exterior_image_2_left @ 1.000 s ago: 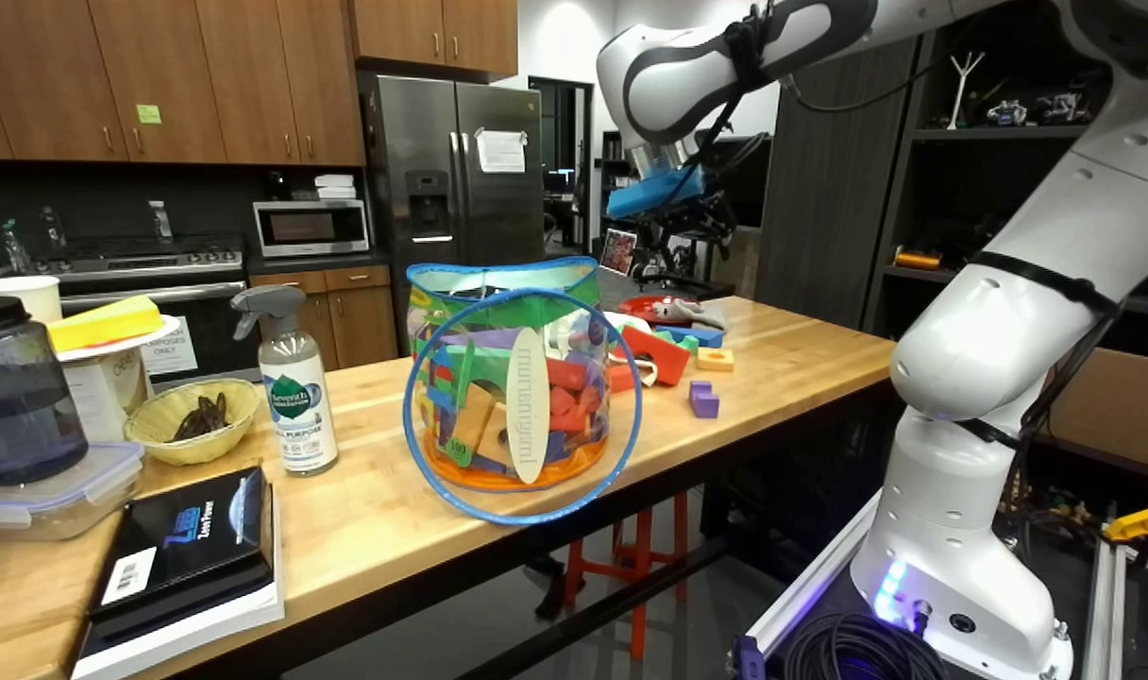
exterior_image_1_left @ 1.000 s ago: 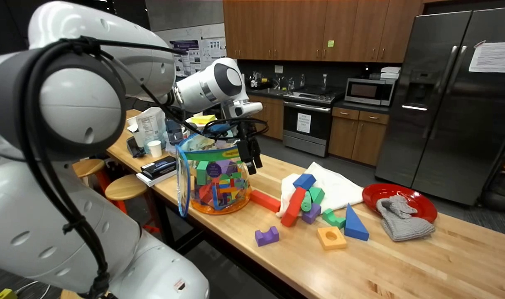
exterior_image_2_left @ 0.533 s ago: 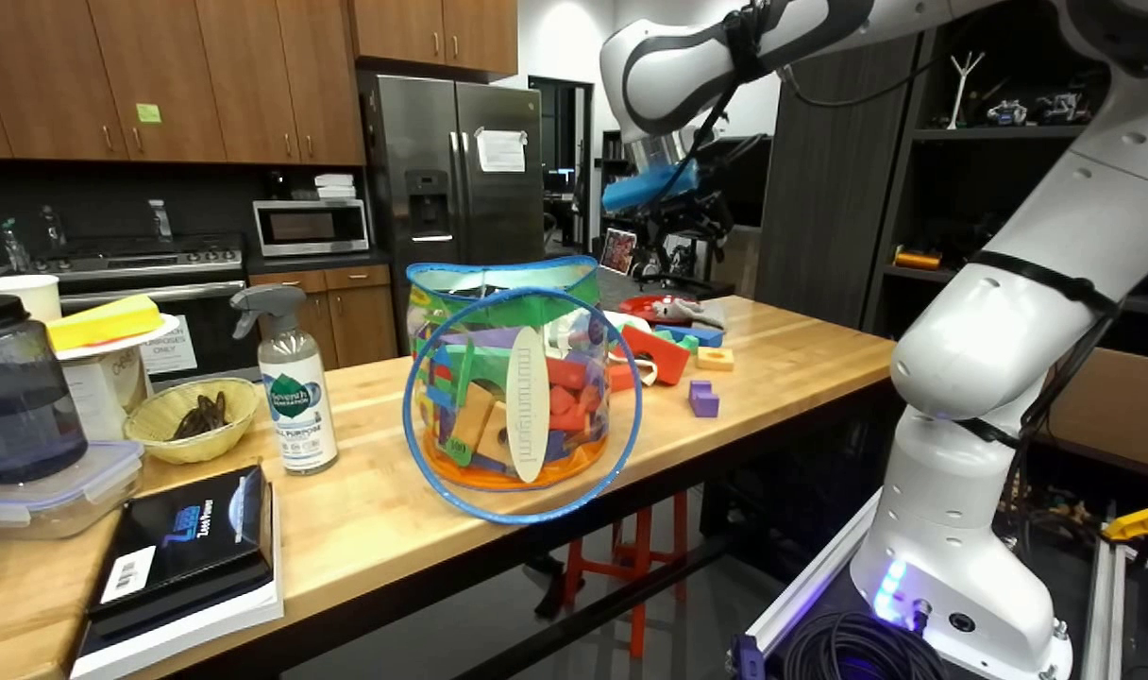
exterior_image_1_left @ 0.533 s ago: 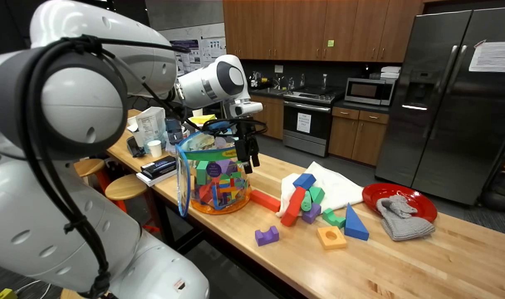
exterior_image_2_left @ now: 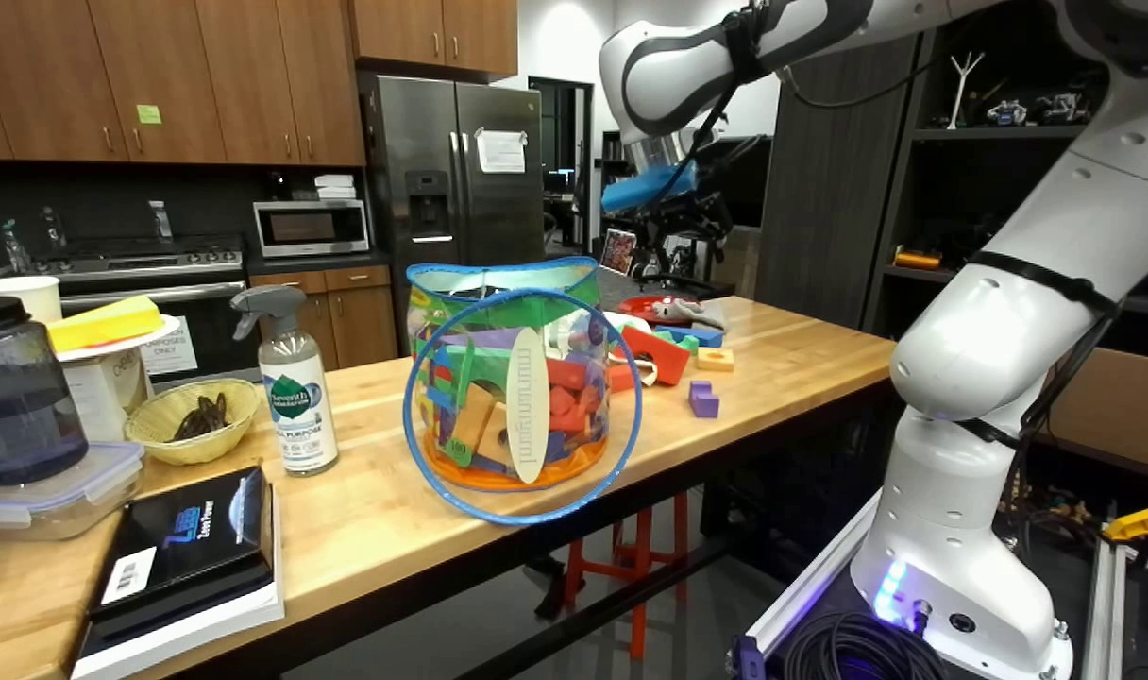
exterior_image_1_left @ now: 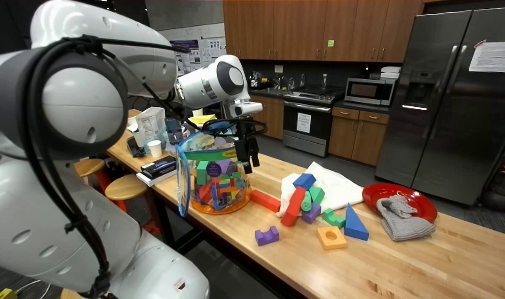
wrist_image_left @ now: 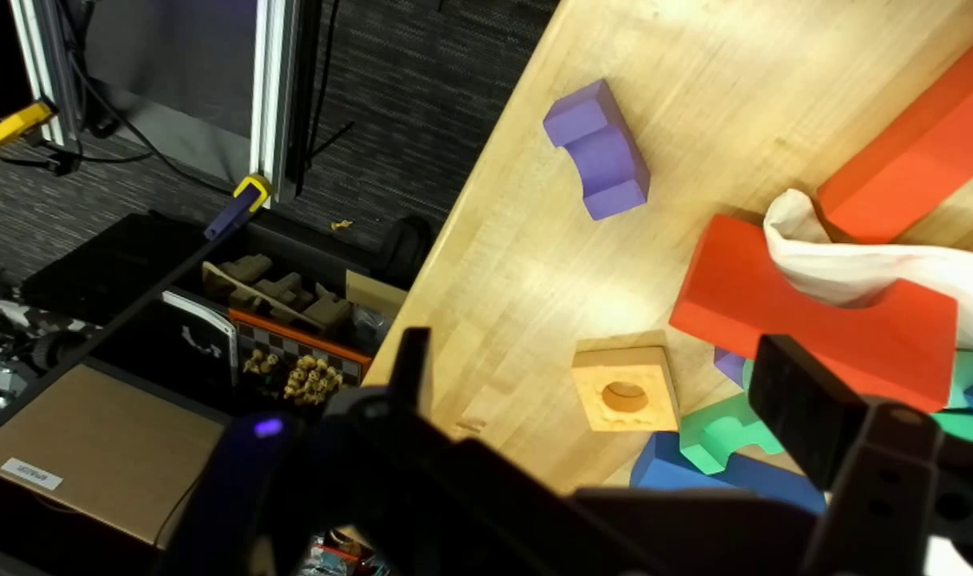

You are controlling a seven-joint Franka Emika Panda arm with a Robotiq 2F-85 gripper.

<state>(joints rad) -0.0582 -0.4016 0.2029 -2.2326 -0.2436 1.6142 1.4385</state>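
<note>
Between the purple block [wrist_image_left: 602,152] and the yellow block [wrist_image_left: 614,373] a stretch of table [wrist_image_left: 606,272] leaves a way down, and the gripper [exterior_image_1_left: 252,165] hangs with spread jaws in free air above. To the right in the wrist view, the red block [wrist_image_left: 798,308], white cloth [wrist_image_left: 838,276] in its notch, stands in the way, with a green block [wrist_image_left: 726,432] and a blue block [wrist_image_left: 766,480] crowded just beside the yellow one. The clear bag [exterior_image_1_left: 207,155] bars a low sweep along the table, its lid [exterior_image_2_left: 529,406] hanging at the edge.

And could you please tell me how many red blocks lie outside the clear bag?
2: a long red block beside the clear bag, and a notched red block tilted among other blocks by the white cloth. More could be hidden beneath.
</note>
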